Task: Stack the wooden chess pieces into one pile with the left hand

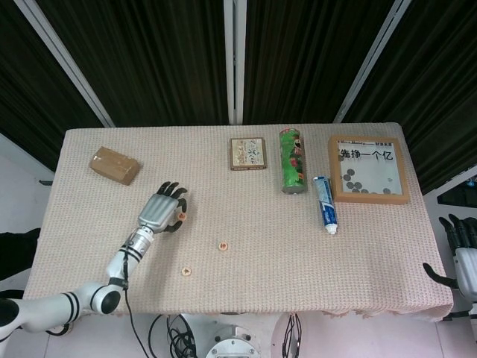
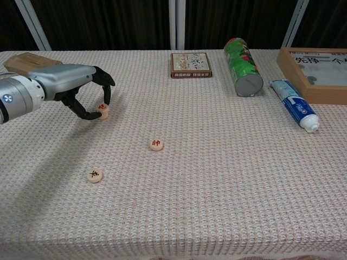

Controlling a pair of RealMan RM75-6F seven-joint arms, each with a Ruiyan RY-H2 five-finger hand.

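Note:
My left hand (image 2: 73,89) (image 1: 159,210) hovers low over the table's left side, its thumb and a finger curled around a round wooden chess piece with a red mark (image 2: 102,110) (image 1: 179,217). That piece looks set on top of another piece; the lower one is mostly hidden. Two single pieces lie flat to the right and nearer the front: one with a red mark (image 2: 156,144) (image 1: 222,245) and one with a dark mark (image 2: 94,175) (image 1: 186,271). My right hand (image 1: 462,252) hangs off the table's right edge, fingers apart, holding nothing.
A brown box (image 1: 115,165) sits at the back left. Along the back stand a small card box (image 2: 190,64), a green can lying down (image 2: 243,66), a toothpaste tube (image 2: 294,106) and a wooden framed tray (image 2: 314,73).

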